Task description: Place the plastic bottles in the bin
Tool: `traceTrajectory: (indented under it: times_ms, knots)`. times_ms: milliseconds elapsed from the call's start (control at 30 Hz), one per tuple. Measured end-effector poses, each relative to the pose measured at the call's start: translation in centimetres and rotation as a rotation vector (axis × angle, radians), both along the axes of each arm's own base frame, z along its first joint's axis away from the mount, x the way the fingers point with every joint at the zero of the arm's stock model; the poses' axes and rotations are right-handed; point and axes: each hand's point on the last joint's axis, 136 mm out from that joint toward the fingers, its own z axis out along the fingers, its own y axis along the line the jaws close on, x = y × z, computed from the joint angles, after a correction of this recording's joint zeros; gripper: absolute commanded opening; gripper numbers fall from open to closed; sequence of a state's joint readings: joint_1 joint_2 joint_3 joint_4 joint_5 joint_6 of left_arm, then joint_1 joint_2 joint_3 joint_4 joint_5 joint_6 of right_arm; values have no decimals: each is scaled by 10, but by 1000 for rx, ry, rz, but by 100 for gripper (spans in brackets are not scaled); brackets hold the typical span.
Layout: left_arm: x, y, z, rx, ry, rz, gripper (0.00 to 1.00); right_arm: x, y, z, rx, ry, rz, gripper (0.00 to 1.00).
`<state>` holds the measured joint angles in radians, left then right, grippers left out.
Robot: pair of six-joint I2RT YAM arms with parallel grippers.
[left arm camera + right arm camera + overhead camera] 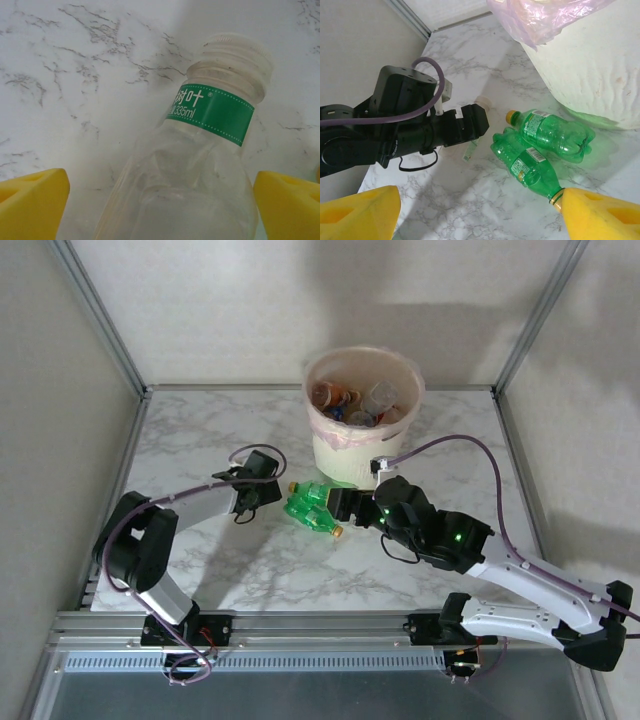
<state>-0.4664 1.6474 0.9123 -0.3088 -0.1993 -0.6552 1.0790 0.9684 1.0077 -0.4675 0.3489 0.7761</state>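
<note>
Left wrist view: the left gripper (160, 210), jaws wide, straddles a clear bottle (200, 165) lying on the desk (75, 75), not gripping it. Closing on its slick round body could squirt it away. The right gripper (480, 210), jaws also wide, and two green bottles (545, 132) on the near side of the bin (590, 65) crowd the path.

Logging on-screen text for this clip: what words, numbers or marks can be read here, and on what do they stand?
"335ml": white print on the green label band of the clear bottle, left wrist view.
"叶 ®": end of the larger white Chinese characters above it; the character before it curves out of sight and is unsure.
Labels on the upper green bottle and the lower green bottle: too small to read.
</note>
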Motion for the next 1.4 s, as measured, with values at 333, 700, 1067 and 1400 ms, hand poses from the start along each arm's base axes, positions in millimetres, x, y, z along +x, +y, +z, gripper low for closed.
traceTrajectory:
  times_ms: [333,700,1067,1400]
  knots:
    - [0,-3,-8,-16,19,-3,70,-1,-5,-3,7,3,-17,84]
    - [-2,-1,-5,-19,11,-3,62,0,-10,-1,13,1,-34,84]
    - [-7,2,86,-99,-158,-3,61,-2,-19,-4,-14,4,-49,84]
    - [29,-17,258,-254,-468,-13,59,-7,-28,-15,-17,11,-50,83]
